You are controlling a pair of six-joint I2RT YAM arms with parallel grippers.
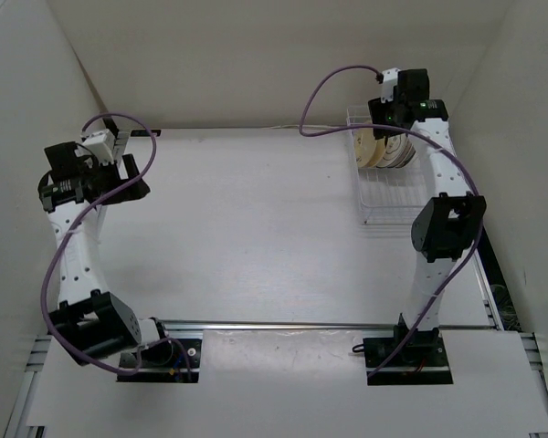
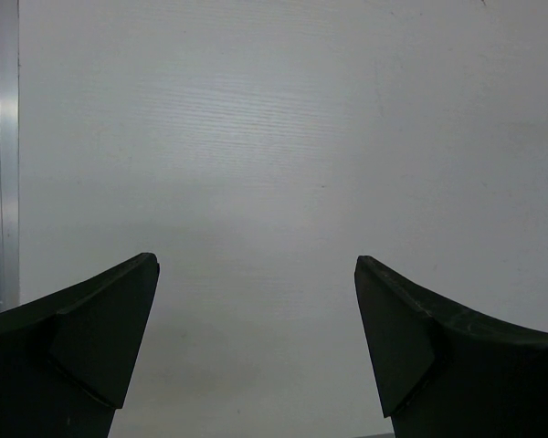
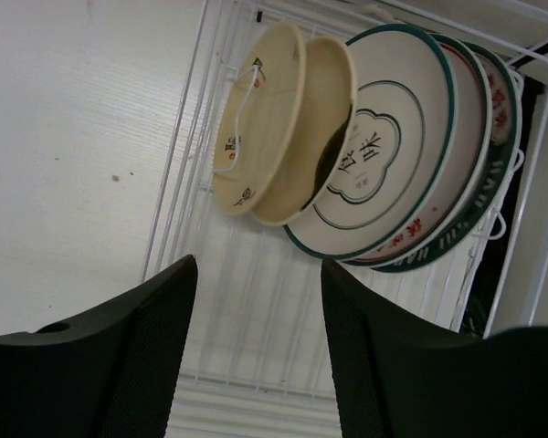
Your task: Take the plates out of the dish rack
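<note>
The white wire dish rack (image 1: 384, 196) stands at the back right of the table. Several plates (image 1: 386, 149) stand on edge at its far end. The right wrist view shows two small tan plates (image 3: 265, 128) in front, then larger white plates (image 3: 393, 146) with dark green rings and rims, leaning together in the rack (image 3: 256, 301). My right gripper (image 1: 397, 114) hovers above the plates, open and empty (image 3: 258, 274). My left gripper (image 1: 132, 187) is open and empty over bare table at the far left (image 2: 256, 265).
White walls close in the table at the back and on both sides. The near part of the rack (image 1: 388, 205) holds no plates. A metal rail (image 2: 0, 155) runs along the table's near edge.
</note>
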